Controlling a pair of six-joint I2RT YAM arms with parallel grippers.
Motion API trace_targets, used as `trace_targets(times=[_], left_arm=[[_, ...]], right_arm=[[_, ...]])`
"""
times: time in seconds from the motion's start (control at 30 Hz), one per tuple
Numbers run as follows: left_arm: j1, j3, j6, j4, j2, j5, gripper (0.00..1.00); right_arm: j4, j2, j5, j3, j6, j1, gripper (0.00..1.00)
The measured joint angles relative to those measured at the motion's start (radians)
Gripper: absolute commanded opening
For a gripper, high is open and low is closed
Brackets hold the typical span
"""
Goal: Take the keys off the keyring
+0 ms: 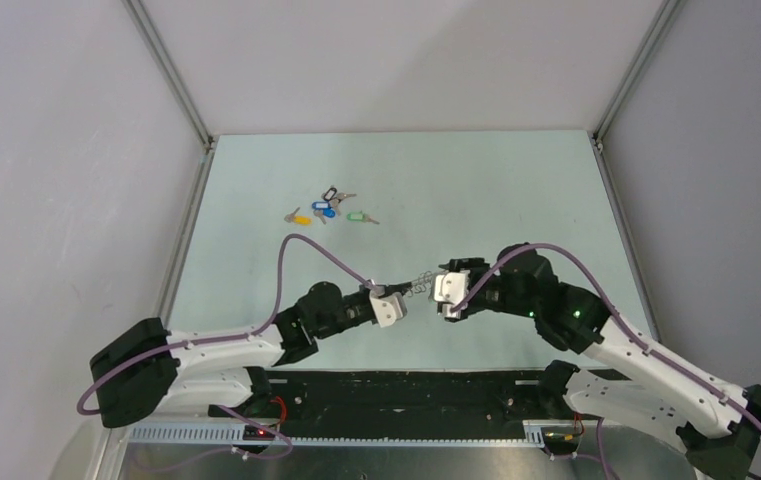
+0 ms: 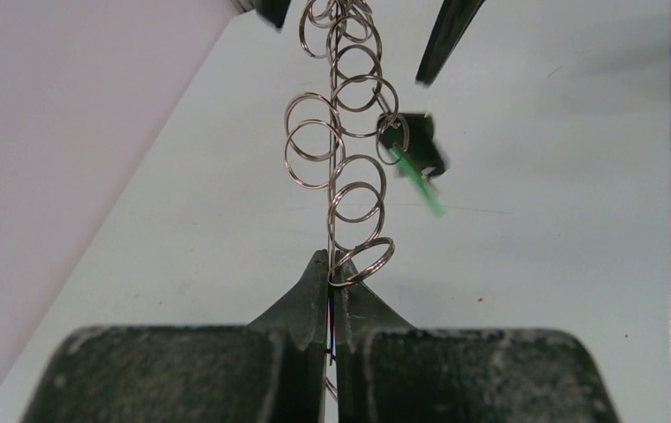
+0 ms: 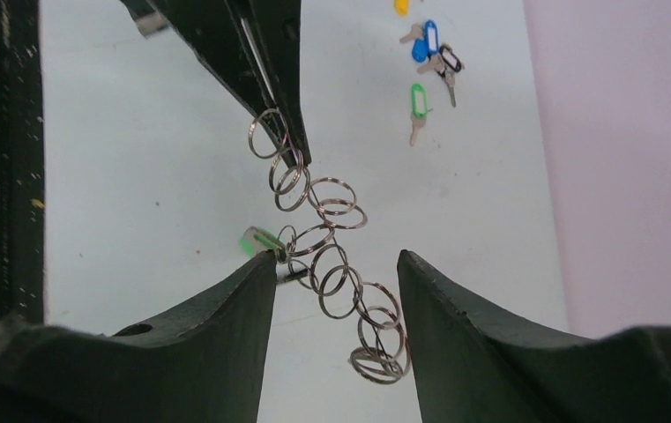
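The keyring shows as a chain of several linked thin silvery rings (image 1: 418, 283), stretched in the air between my two grippers. My left gripper (image 2: 331, 260) is shut on one end of the chain (image 2: 330, 176). My right gripper (image 3: 336, 257) is open, and the chain's other end (image 3: 336, 209) hangs loose between its fingers. A green tag (image 2: 415, 172) with a small dark piece hangs from the chain and lies by my right gripper's left fingertip (image 3: 261, 240). No strap loop shows. Loose keys with coloured tags (image 1: 331, 208) lie on the far table.
The loose pile has blue and black tags (image 3: 428, 44), a green tag (image 1: 356, 216) and a yellow tag (image 1: 301, 217), far behind both grippers. The pale green table (image 1: 516, 190) is walled by white panels left, right and back.
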Motion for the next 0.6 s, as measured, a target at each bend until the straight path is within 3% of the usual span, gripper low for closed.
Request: trace_targets(times=[0.47,0.53,0.6], left_arm=[[-0.005,-0.018,0.008,-0.003,-0.068,0.044,0.0],[-0.005,-0.019,0.008,-0.003,-0.071,0.044,0.0],[-0.005,-0.022,0.008,-0.003,-0.076,0.045,0.04]], right_arm=[[-0.03,0.111,0.183,0.0,-0.134,0.037,0.49],[-0.031,0.111,0.193,0.0,-0.143,0.037,0.41],[-0.032,0.111,0.201,0.0,-0.151,0.037,0.27]])
